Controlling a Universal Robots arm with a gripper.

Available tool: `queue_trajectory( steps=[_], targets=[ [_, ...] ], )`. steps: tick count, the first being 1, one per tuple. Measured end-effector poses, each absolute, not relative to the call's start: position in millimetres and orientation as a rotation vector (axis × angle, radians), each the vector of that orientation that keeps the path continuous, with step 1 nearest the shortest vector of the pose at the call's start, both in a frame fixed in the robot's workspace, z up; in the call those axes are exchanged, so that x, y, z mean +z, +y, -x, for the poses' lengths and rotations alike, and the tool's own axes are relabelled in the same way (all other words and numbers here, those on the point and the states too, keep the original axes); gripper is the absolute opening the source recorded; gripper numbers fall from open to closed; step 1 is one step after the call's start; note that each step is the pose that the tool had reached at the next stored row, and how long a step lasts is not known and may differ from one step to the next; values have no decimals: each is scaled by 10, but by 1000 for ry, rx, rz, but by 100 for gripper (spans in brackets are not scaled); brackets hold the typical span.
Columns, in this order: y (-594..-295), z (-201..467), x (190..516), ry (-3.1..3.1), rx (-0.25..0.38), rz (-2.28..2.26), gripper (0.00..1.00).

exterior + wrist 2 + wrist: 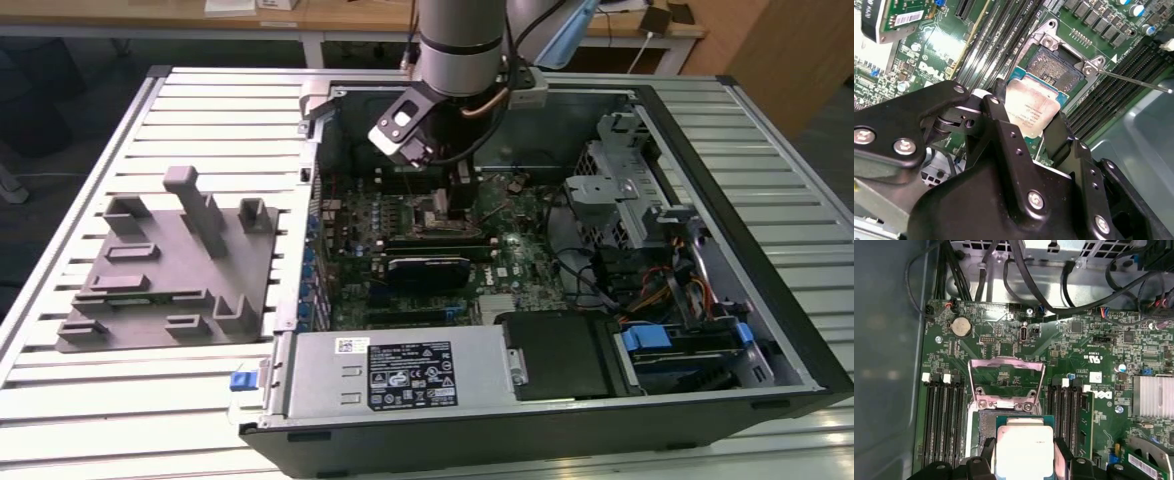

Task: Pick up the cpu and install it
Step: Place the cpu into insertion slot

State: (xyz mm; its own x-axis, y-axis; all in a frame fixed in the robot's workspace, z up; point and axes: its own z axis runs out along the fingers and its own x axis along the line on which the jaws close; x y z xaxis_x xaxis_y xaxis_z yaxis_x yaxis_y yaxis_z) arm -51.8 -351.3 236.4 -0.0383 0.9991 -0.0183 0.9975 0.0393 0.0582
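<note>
1. The cpu is a small flat square chip with a silver-grey metal lid on a thin green board. In both wrist views it hangs in the air just over the open socket. It looks slightly tilted and, as I judge it, it is not yet seated.
2. The gripper is clamped on the cpu: its two black fingers press on two opposite edges, and the lid is bare between them.
3. Handling, as a judgement: the chip is light, stiff and thin. The smooth lid may be slippery, while the contacts underneath and the fine socket pins are fragile. So the right place to hold it is on the side edges, as it is held here, and level, without much force.
4. Around the socket, the metal load plate stands open and the thin lever sticks out to the side. Long black memory slots run beside it on both sides, on the green motherboard.
5. In the exterior view the arm reaches down into the open computer case, toward twelve o'clock of its interior. The power supply lies at six o'clock of the motherboard.
6. The grey tray lies on the table at nine o'clock from the case, well apart from the gripper.
</note>
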Motion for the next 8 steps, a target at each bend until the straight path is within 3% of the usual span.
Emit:
queue_trajectory(
  steps=[8],
  targets=[
    [-3458, 518, 2284, 2225, 45, -2141, 54]
  ],
)
